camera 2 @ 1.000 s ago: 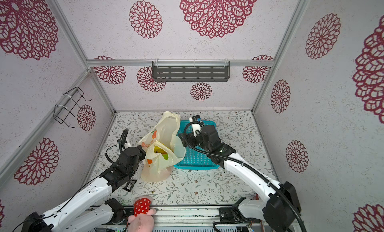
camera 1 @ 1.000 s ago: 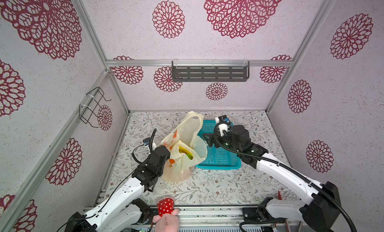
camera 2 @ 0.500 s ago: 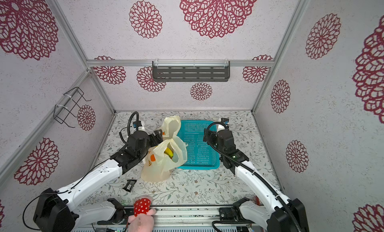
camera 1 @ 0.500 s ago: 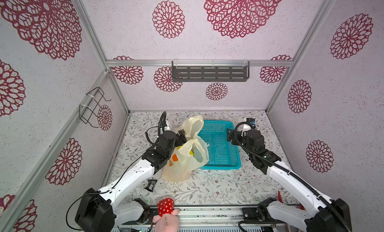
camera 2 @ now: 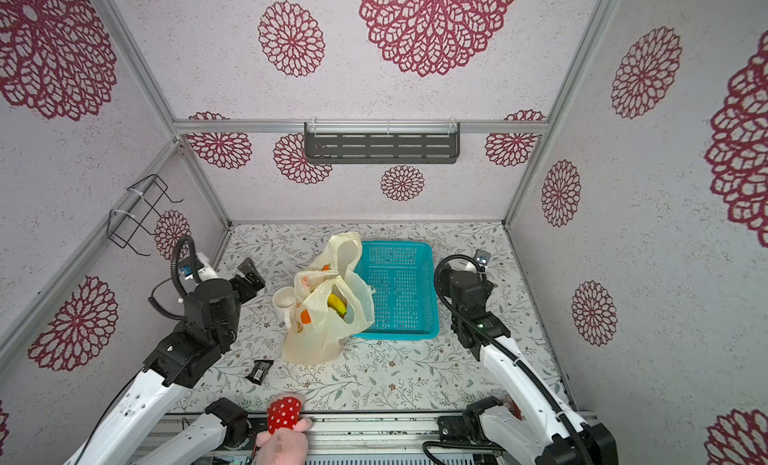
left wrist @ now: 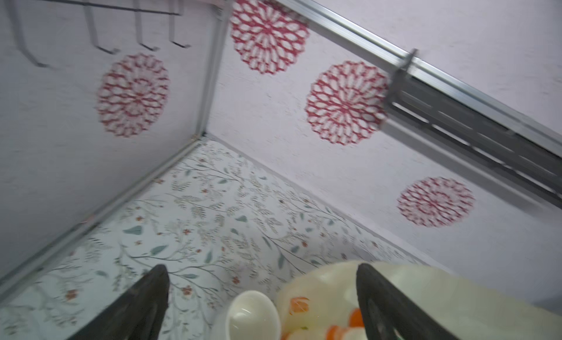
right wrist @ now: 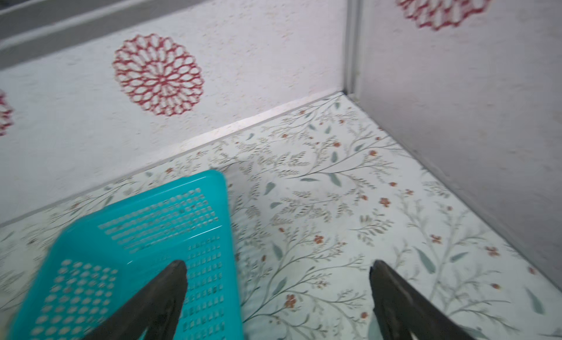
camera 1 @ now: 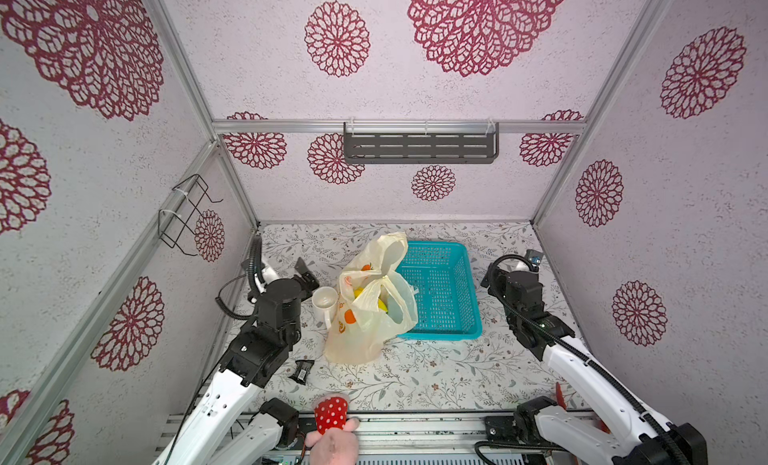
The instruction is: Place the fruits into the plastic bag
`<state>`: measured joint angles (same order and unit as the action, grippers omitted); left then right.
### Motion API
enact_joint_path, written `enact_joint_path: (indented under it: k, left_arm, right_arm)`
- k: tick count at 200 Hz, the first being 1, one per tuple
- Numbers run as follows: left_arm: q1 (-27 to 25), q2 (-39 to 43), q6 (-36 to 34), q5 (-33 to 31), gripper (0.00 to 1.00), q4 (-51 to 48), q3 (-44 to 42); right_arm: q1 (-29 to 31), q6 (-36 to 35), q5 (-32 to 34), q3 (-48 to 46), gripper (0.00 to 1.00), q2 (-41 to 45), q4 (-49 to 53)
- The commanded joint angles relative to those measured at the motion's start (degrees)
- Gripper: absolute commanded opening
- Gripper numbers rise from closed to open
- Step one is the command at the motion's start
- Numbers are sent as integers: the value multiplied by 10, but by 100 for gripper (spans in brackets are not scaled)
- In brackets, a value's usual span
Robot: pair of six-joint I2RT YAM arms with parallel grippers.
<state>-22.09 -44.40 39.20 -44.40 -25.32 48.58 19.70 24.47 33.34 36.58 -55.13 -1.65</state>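
Robot lab test cell, not a real room: a small box of aluminium frame bars point(camera 1: 399, 127) and panel walls point(camera 1: 665, 192) papered with red flower medallions. A left arm point(camera 1: 232, 390) and a right arm point(camera 1: 582, 365) are mounted on a metal rail point(camera 1: 415, 427) at the front edge. Home-style dressing only: floral-print tabletop point(camera 1: 415, 379), grey slotted shelf point(camera 1: 419, 149) on the back wall, black wire rack point(camera 1: 185, 213) on a side wall.

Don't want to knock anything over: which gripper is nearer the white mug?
Left. The left gripper hangs open right beside the mug, opposite the plastic bag. The right gripper, also open, is beside the teal basket, on its right side.
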Motion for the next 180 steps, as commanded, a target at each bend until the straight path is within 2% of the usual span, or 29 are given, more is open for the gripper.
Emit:
enact_joint_path:
  k: [1,26,48,74,93,103,121,143,154,164,173,180]
  left_arm:
    - [74,1,8,-60,97,-70,-58]
    - [127,7,1,-127,97,-5,-153]
    - [143,-14,-63,-146,97,115,-235]
    - [156,-77,-40,-157,97,178,-257]
    - [163,-143,-60,-149,97,250,-259]
    - [165,-176,-61,-146,97,245,-237]
    - [168,-232,-126,-138,97,326,-226]
    - [187,-287,-191,-82,97,420,-214]
    - [199,-307,-207,-47,97,451,-207]
    - [210,-322,-216,-23,97,472,-202]
    - [219,-334,-220,-4,97,487,-196]
    - [224,-344,-223,8,97,495,-191]
  right_arm:
    - [-11,-92,119,-93,96,27,-127]
    - [-13,-168,148,-200,99,26,-281]
    - [-19,-192,154,-250,99,-15,-367]
    - [-28,-202,156,-278,99,-101,-489]
    - [-45,-224,112,-278,99,-150,-575]
    - [-56,-232,101,-275,99,-184,-625]
    - [-79,-246,58,-253,99,-230,-656]
    - [-110,-258,2,-240,99,-314,-729]
    - [-126,-236,-37,-220,99,-293,-646]
    - [-144,-234,-77,-234,99,-303,-682]
    - [-157,-238,-150,-250,99,-322,-713]
    - [-158,-247,-145,-252,99,-343,-762]
